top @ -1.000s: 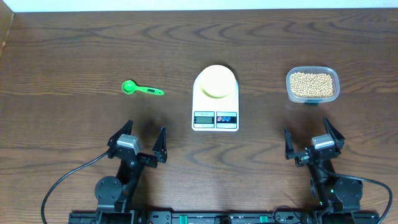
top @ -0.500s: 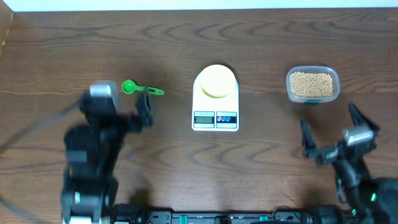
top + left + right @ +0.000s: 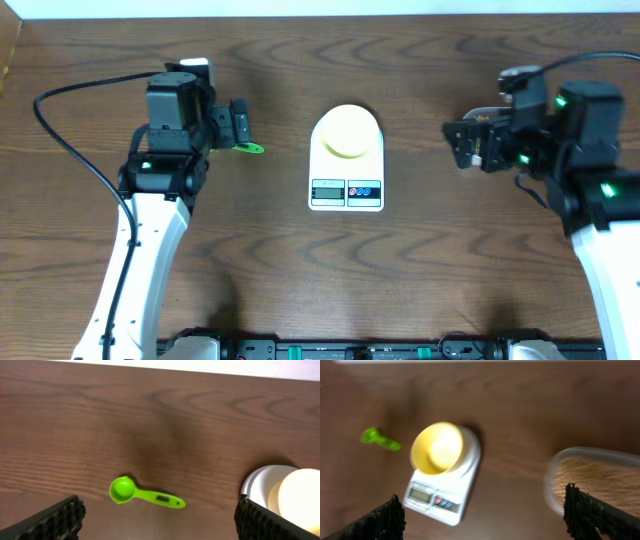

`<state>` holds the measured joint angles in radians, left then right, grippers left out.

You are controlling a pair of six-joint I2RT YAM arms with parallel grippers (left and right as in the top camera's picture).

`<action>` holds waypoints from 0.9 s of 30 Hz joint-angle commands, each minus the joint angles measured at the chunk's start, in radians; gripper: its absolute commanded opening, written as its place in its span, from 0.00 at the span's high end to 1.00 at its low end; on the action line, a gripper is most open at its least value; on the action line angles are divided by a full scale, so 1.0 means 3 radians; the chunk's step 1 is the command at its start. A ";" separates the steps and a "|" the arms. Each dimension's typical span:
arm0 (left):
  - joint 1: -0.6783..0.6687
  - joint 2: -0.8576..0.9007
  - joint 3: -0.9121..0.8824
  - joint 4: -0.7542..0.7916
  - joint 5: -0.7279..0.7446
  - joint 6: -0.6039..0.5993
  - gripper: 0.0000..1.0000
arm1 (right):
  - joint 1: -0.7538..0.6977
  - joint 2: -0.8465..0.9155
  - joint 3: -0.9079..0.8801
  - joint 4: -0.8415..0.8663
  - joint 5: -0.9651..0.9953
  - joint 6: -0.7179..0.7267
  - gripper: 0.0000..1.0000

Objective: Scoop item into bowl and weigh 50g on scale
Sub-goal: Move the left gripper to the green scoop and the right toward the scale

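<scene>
You are holding the left gripper spread wide above the green plastic spoon, and the right gripper spread wide near the far-right clear plastic tub.

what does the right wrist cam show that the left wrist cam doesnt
Only the right wrist view shows the clear plastic tub of small tan beans, plus the front display and buttons of the white digital kitchen scale and the open right gripper. Only the left wrist view shows the open left gripper and the dark mark on the handle of the green plastic measuring spoon. Both show that spoon, the round pale-yellow bowl on the scale and the dark wooden table; the left wrist view cuts bowl and scale off at its right edge.
</scene>
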<state>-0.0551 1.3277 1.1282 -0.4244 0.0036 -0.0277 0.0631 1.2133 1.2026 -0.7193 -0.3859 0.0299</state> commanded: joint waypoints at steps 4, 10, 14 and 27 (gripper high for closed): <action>0.0629 0.0029 0.0086 -0.0345 0.0046 -0.0286 0.02 | 0.0047 0.0463 0.0042 0.0270 -0.1308 0.0125 0.01; 0.1045 0.0373 0.0086 -0.0273 0.0114 -0.0098 0.02 | 0.0252 0.0521 0.0043 0.0544 -0.1269 0.0187 0.01; 0.1099 0.0721 0.0086 -0.0228 0.0116 -0.0020 0.02 | 0.0420 0.0516 0.0043 0.0603 -0.1033 0.0381 0.01; 0.1096 0.1289 0.0086 0.0019 0.0271 0.0149 0.08 | 0.0997 0.0516 0.0043 0.0645 0.0052 0.0732 0.01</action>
<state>0.2714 1.6875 1.1305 -0.4278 0.0582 -0.0341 0.3336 1.3788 1.2030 -0.5289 -0.4797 0.2066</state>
